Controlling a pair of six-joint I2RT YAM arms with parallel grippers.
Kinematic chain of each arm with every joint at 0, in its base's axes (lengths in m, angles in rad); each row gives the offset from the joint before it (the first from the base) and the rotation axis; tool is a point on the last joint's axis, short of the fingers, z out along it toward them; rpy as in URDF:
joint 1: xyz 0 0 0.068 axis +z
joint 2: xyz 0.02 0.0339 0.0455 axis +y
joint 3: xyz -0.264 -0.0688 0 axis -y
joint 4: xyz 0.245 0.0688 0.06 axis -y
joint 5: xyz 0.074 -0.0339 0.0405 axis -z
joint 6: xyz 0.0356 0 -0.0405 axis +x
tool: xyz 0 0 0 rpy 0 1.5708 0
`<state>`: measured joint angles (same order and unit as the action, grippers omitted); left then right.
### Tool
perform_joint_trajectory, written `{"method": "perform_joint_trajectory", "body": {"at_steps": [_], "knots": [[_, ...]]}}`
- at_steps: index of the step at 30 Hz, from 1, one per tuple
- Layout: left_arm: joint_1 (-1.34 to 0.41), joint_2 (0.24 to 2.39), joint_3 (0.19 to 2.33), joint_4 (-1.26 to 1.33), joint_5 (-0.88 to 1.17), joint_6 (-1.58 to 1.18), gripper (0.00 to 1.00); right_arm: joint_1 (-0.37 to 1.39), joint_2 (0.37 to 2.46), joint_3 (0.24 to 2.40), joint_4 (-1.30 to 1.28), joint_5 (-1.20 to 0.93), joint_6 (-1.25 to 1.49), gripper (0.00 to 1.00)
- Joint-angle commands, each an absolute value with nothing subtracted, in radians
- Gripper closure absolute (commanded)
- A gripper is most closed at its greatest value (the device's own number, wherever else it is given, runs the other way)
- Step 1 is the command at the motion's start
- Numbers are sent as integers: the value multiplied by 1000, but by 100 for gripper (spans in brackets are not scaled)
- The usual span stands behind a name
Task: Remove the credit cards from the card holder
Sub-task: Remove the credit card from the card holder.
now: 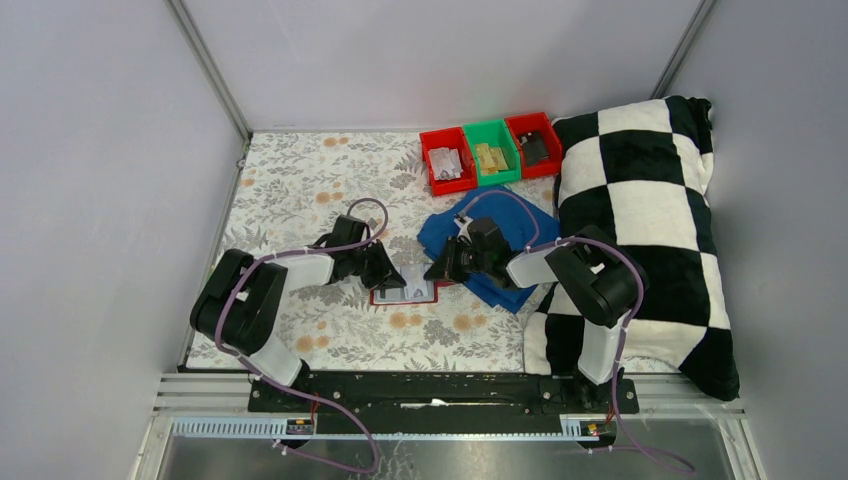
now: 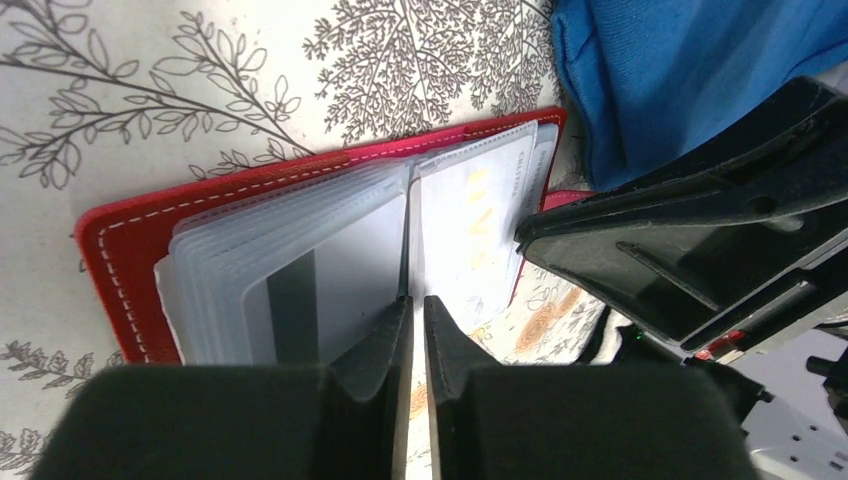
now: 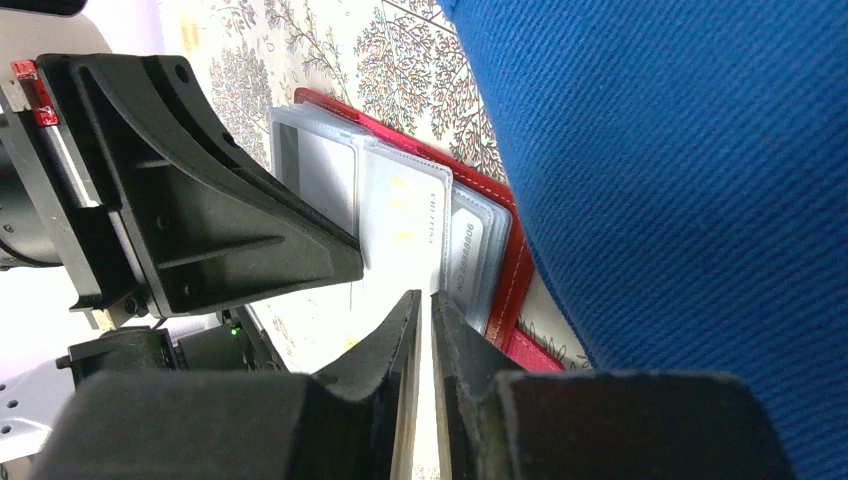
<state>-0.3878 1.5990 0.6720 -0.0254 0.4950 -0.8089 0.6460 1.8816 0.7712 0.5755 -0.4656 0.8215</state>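
Now the left tool (image 2: 416, 300) and right tool (image 3: 425, 295) each pinch nearly closed on a sleeve edge of the open card holder (image 2: 130, 240) just ahead, so pulling could drag the holder with credit cards (image 2: 340, 270) stuck inside.

Overhead; wrist close-ups (card holder (image 2: 125, 240) shared)

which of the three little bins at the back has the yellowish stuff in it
The middle bin, the only green one. The red bin on its left holds something pale grey, the red bin on its right something dark.
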Motion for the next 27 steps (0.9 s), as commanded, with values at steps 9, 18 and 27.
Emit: {"method": "perform_joint_trajectory", "body": {"at_steps": [9, 18, 27], "knots": [[-377, 1553, 700, -77, 431, -763, 100, 657, 1859, 761, 561, -465, 803, 85], [-351, 1448, 709, -140, 420, -747, 100, 657, 1775, 775, 526, -431, 778, 82], [-351, 1447, 678, -65, 477, -777, 99, 659, 1788, 783, 545, -452, 794, 80]]}}
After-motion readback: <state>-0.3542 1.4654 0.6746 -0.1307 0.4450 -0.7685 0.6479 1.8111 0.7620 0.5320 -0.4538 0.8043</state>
